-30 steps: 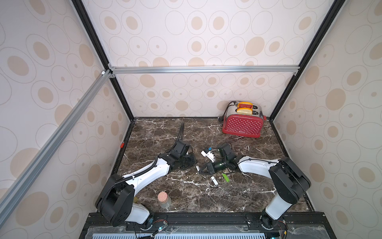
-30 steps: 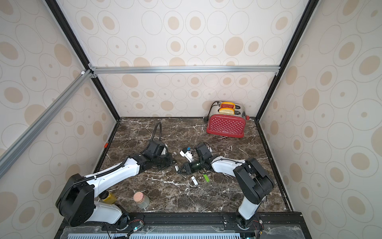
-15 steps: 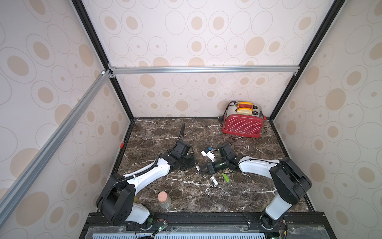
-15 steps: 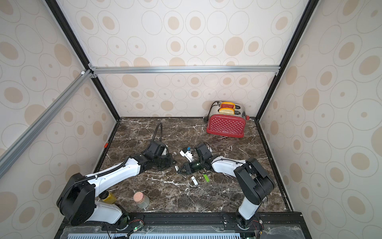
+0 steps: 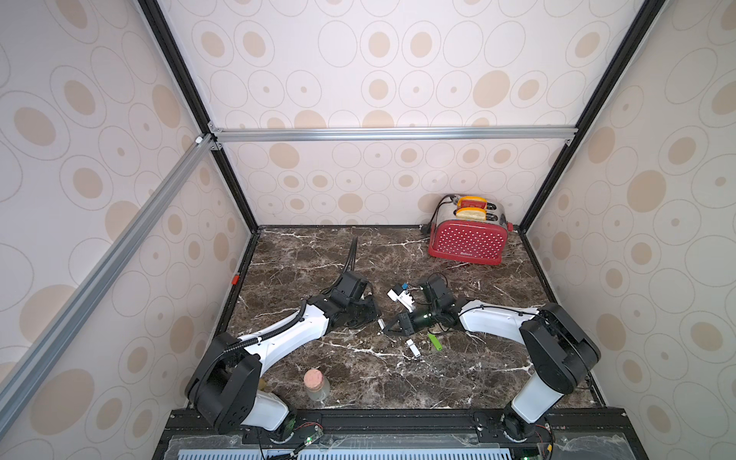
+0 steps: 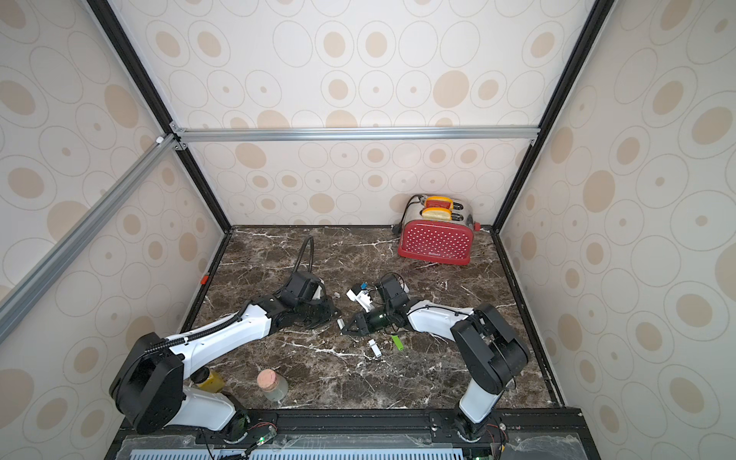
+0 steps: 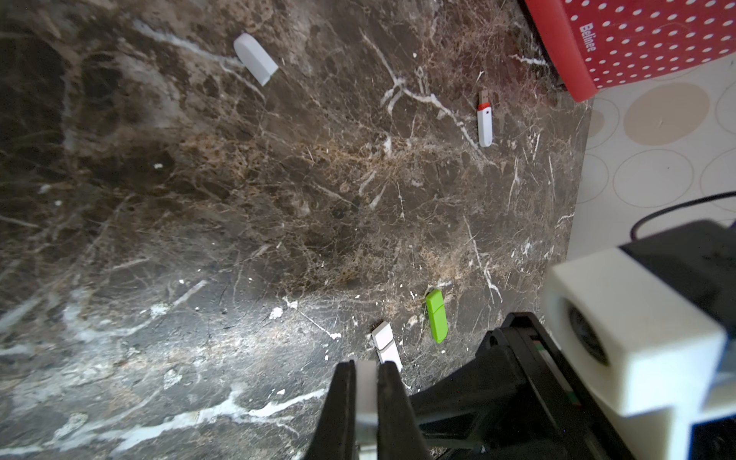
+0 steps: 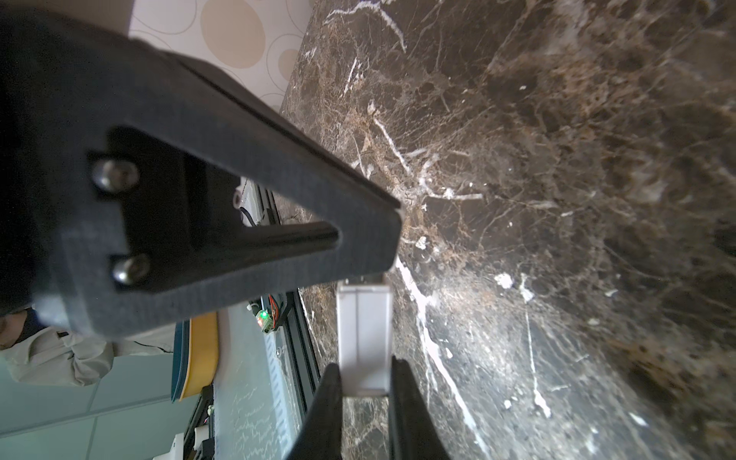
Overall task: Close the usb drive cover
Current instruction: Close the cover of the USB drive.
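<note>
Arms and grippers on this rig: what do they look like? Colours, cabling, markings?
White shells, black joints on left arm and right arm. Black corrugated conduit along the left, thin black wire along the right. Black tapered fingers on left gripper and right gripper. No markings legible.

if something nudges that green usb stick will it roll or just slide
The green usb stick lies flat on the marble table and looks flat-sided, so it would probably slide, not roll. It looks like small rigid plastic: likely light and stiff. Its smooth shell may slip in a loose pinch.
</note>
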Tool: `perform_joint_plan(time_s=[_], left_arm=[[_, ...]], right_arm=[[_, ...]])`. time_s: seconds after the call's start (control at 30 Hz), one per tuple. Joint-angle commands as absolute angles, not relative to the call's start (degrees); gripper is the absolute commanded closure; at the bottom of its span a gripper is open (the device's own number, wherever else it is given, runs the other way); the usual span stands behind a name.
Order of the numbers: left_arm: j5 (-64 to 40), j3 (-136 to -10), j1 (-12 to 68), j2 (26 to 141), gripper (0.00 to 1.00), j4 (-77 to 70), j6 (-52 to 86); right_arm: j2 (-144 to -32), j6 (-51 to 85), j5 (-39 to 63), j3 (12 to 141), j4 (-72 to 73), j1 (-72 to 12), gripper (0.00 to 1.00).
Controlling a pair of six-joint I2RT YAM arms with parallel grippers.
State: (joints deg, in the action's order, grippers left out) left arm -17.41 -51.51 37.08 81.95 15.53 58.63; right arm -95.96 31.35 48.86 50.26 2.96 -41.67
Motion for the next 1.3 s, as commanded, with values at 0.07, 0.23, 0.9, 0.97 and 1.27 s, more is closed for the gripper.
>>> perform_joint_plan(time_s=[0.07, 0.23, 0.9, 0.97, 1.27], left_arm=[[-17.27, -52.1, 38.06, 82.14, 1.0, 16.57, 57.83], [-17.51, -52.4, 38.24, 82.09, 1.0, 17.32, 57.87], [-17.57, -53.99, 40.16, 81.98, 1.0, 19.27, 58.62], [-17.23, -54.47, 40.64, 82.17, 1.0, 20.01, 58.75], [-15.54, -55.28, 42.71, 82.57, 1.0, 22.76, 59.41]], right_arm=[[-94.86, 30.86, 48.94, 52.2, 3.47, -41.37, 1.0], [-94.49, 30.56, 48.65, 51.89, 2.87, -40.82, 1.0], [-94.2, 28.33, 47.35, 53.79, -1.27, -39.53, 1.0], [-94.31, 28.48, 47.05, 53.79, -1.14, -39.54, 1.0], [-93.49, 28.46, 45.74, 53.69, -1.22, -39.0, 1.0]])
